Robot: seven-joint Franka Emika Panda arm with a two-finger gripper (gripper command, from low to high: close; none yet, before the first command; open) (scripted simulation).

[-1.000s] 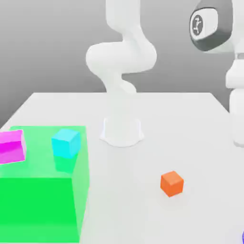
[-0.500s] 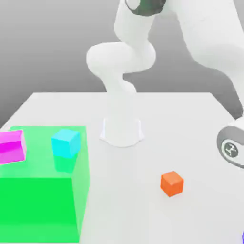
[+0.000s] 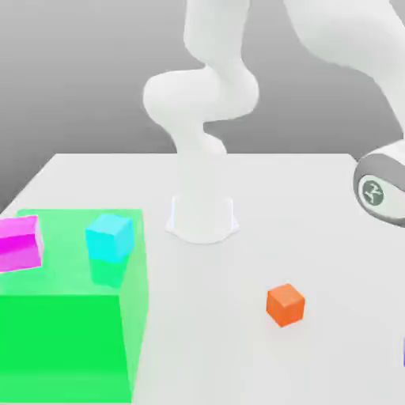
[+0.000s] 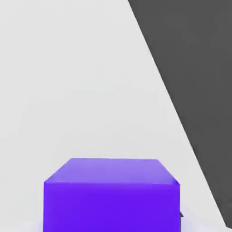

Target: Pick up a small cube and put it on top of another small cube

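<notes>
Arm (image 3: 378, 190) now higher; purple cube (image 4: 111, 195) close under claw.

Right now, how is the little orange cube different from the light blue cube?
The small orange cube sits on the bare white table, while the light blue cube sits over the see-through green block. The orange one looks smaller than the blue one. The orange cube lies toward the exterior view's right, the blue toward its left. Both are plain, solid-coloured cubes that nothing is touching.

Open worktop (image 3: 316, 206) surrounds the orange cube (image 3: 285, 304); the green block (image 3: 71, 332) stands well apart, with 2 cubes on it.
</notes>
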